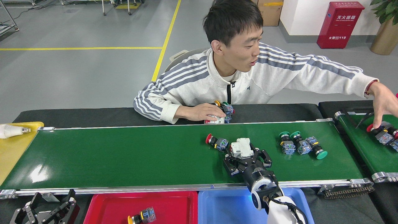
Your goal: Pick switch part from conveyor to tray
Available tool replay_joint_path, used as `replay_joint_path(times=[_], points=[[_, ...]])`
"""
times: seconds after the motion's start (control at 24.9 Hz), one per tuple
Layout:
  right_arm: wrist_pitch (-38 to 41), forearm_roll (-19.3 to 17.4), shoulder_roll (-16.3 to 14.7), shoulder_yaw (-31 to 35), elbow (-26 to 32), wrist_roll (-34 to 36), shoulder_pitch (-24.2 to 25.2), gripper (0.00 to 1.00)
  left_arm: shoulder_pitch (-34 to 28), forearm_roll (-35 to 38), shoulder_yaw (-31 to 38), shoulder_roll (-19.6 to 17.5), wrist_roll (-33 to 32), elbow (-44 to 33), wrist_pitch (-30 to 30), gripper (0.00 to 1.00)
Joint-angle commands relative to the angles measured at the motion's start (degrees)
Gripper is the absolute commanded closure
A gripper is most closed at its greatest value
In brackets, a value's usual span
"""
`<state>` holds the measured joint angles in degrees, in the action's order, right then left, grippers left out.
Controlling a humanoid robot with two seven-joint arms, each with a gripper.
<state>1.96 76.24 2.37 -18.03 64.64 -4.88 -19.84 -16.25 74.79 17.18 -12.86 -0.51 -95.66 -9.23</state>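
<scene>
- The right gripper [244, 152] is reaching out over the near rail onto the conveyor [124, 155], its jaws spread wide to either side of the white switch part [241, 147]; whether the fingers are touching it I cannot tell.
- The white switch part is lying on the green belt, right of the middle, just beside a red-capped push-button [216, 142] on its left.
- A cluster of green-capped push-buttons [301, 146] is sitting further right on the same belt, apart from the gripper.
- The left gripper [46, 211] is hanging low at the bottom left, below the conveyor's near rail, with its jaws apart and nothing between them.
- A red tray [105, 208] is sitting under the near edge of the belt, holding one yellow-capped button part [141, 216].
- A blue tray [224, 207] is standing just beside the red one on its right, partly covered by the right arm.
- A person in a white striped jacket [202, 84] is sitting behind the conveyor, one hand [202, 112] resting over a small pile of parts at the far rail.
- The person's other hand [384, 105] is stretching out to the shorter green belt [363, 146] at the right, fingers over several button parts [384, 133] there.
- A yellow surface [12, 146] is lying at the left end of the conveyor, with a white bulb-like object [11, 131] on it.
</scene>
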Motion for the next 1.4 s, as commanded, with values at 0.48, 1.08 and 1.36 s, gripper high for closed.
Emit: replay_joint_path(times=[0.48, 1.08, 1.36], points=[[43.0, -11.6, -18.4, 11.4, 28.5, 6.6, 26.2, 0.77, -0.4, -0.1, 0.1, -0.7, 0.7, -3.7, -0.5, 0.00], [-5.2, -10.5, -11.5, 10.3, 28.2, 6.3, 26.9, 0.03, 20.6, 11.6, -25.9, 7.6, -10.8, 0.2, 7.4, 0.00], [-6.3, -8.0, -10.9, 7.0, 26.8, 5.7, 21.2, 0.03, 28.2, 13.3, -28.7, 11.7, -11.5, 13.2, 8.2, 0.00]])
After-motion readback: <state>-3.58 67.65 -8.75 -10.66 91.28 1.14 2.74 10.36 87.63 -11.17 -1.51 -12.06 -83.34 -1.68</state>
